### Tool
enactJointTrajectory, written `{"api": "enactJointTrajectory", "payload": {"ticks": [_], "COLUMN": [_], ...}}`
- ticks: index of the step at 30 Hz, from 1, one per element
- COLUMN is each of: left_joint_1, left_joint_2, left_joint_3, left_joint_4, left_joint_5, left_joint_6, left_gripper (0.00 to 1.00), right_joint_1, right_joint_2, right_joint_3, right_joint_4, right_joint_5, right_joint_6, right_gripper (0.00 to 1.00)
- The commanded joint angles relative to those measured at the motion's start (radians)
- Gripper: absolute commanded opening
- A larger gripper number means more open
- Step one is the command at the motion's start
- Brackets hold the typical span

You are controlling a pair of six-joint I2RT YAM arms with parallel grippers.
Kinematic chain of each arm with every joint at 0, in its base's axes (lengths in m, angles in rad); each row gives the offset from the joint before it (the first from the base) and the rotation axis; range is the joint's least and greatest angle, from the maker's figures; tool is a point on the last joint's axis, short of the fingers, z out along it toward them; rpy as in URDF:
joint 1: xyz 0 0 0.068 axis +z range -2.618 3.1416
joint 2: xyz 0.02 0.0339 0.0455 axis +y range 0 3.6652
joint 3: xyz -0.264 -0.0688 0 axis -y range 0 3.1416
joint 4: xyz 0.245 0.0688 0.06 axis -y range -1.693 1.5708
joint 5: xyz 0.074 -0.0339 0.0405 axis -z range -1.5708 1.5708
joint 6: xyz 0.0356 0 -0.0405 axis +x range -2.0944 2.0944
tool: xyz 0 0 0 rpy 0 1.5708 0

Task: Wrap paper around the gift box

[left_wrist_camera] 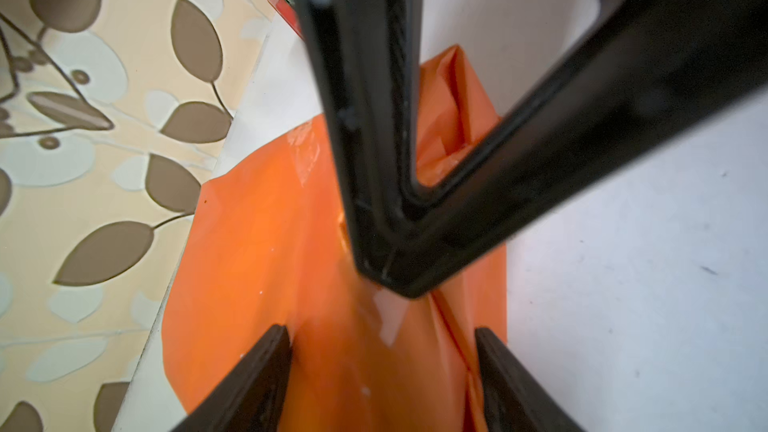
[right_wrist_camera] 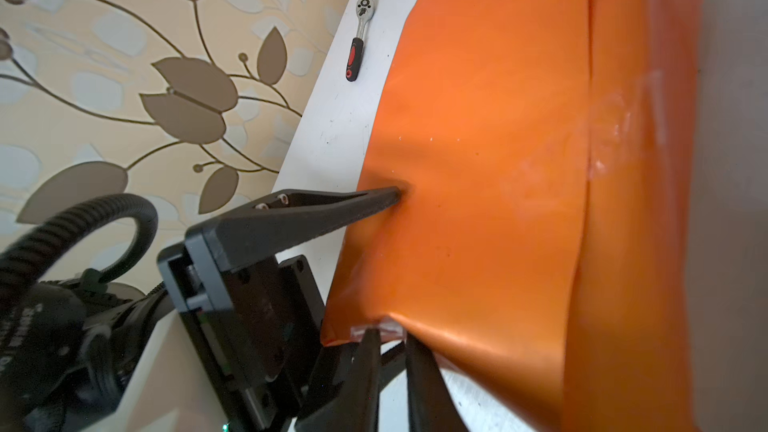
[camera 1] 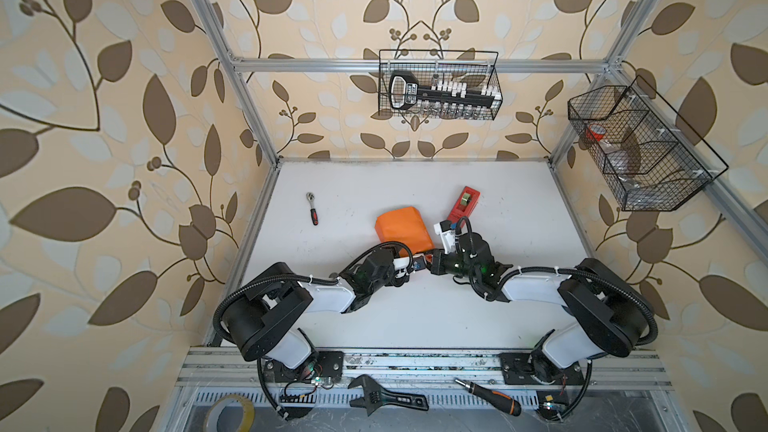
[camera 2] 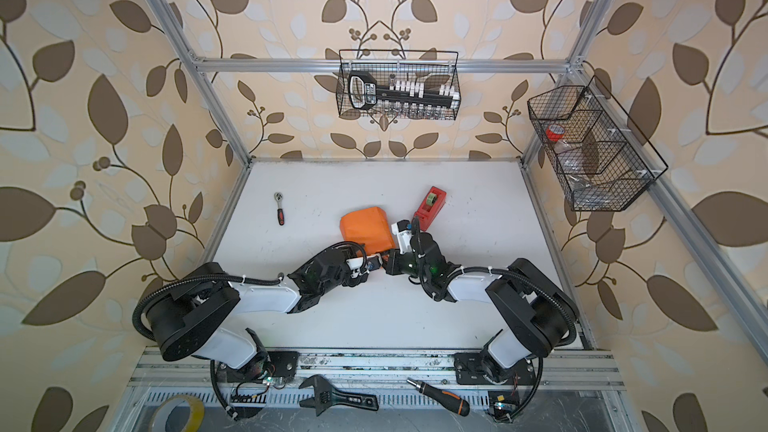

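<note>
- Left fingers [left_wrist_camera: 257, 380] stand wide on both sides of the near end of the parcel. In the right wrist view one tip makes a small dent in the paper [camera 1: 401, 228]. I judge this is a clamp, so that the parcel does not slide while the other arm works.
- Right fingers [right_wrist_camera: 422, 371] are closed to a thin gap on a corner of the paper, where a bit of clear tape [right_wrist_camera: 376, 328] shines at their tips. Probably they pinch the fold flat so that the tape can stick.
- The gift box itself is not visible. The paper covers it fully, orange face outside, and the parcel lies in the middle of the desk [camera 1: 415, 317], just in front of both wrists.
- The red tape dispenser [camera 1: 464, 203] stands just beside the parcel, on the side of the right arm, likely for a short reach.
- The wrapping looks nearly complete, and only the near end seems in work. The paper is thin and glossy, so a hard pull may tear it or open the fold.
</note>
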Motion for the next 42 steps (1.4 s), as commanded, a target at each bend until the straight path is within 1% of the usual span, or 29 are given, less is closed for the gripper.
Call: {"api": "enactJointTrajectory", "payload": {"ticks": [1,4,5,9,10,12,13,16,17,19,21,22,24,27,30,32,35,39,42], "left_joint_1": [0.015,0.015,0.015,0.015,0.015,0.015,0.015,0.015,0.014,0.016,0.032,0.049,0.105,0.184,0.224,0.248,0.285,0.288,0.288], "left_joint_2": [0.002,-0.010,-0.017,-0.058,-0.097,-0.152,-0.185,-0.305,-0.348,-0.424,-0.475,-0.485,-0.483,-0.429,-0.334,-0.266,-0.165,-0.072,0.008], "left_joint_3": [-0.005,-0.006,-0.006,0.008,0.014,0.032,0.039,0.046,0.042,0.029,0.034,0.048,0.095,0.155,0.204,0.224,0.257,0.305,0.322], "left_joint_4": [-0.137,-0.133,-0.129,-0.123,-0.128,-0.146,-0.159,-0.200,-0.221,-0.262,-0.365,-0.425,-0.574,-0.659,-0.674,-0.651,-0.590,-0.541,-0.500], "left_joint_5": [0.017,0.018,0.014,-0.010,-0.014,-0.020,-0.012,0.002,0.007,-0.026,-0.117,-0.120,-0.069,0.069,0.148,0.202,0.304,0.396,0.484], "left_joint_6": [-0.013,-0.020,-0.023,-0.059,-0.073,-0.143,-0.180,-0.359,-0.445,-0.638,-0.912,-1.013,-1.200,-1.338,-1.396,-1.420,-1.454,-1.466,-1.472], "left_gripper": [0.70,0.71,0.73,0.85,0.88,0.96,0.99,0.99,0.99,0.99,0.99,0.99,0.99,0.98,0.98,0.97,0.93,0.86,0.80], "right_joint_1": [-0.008,-0.025,-0.032,-0.067,-0.079,-0.124,-0.146,-0.178,-0.177,-0.171,-0.169,-0.166,-0.147,-0.129,-0.126,-0.126,-0.134,-0.137,-0.135], "right_joint_2": [0.026,0.017,0.004,-0.085,-0.112,-0.178,-0.202,-0.238,-0.232,-0.199,-0.141,-0.111,-0.041,0.046,0.109,0.139,0.167,0.177,0.168], "right_joint_3": [0.037,0.033,0.032,0.007,-0.003,-0.025,-0.032,0.003,0.036,0.084,0.139,0.168,0.235,0.304,0.343,0.352,0.362,0.350,0.312], "right_joint_4": [0.059,0.084,0.084,0.043,0.019,-0.060,-0.097,-0.258,-0.305,-0.339,-0.346,-0.359,-0.397,-0.433,-0.439,-0.427,-0.426,-0.409,-0.365], "right_joint_5": [-0.014,-0.038,-0.049,-0.081,-0.083,-0.069,-0.051,0.044,0.070,0.106,0.101,0.094,0.084,0.102,0.083,0.065,0.035,-0.018,-0.057], "right_joint_6": [0.032,0.057,0.060,0.056,0.044,0.009,-0.010,-0.103,-0.127,-0.145,-0.154,-0.160,-0.185,-0.210,-0.215,-0.215,-0.215,-0.203,-0.172], "right_gripper": [0.15,0.16,0.17,0.18,0.19,0.24,0.28,0.44,0.49,0.60,0.67,0.70,0.76,0.77,0.76,0.72,0.67,0.58,0.55]}}
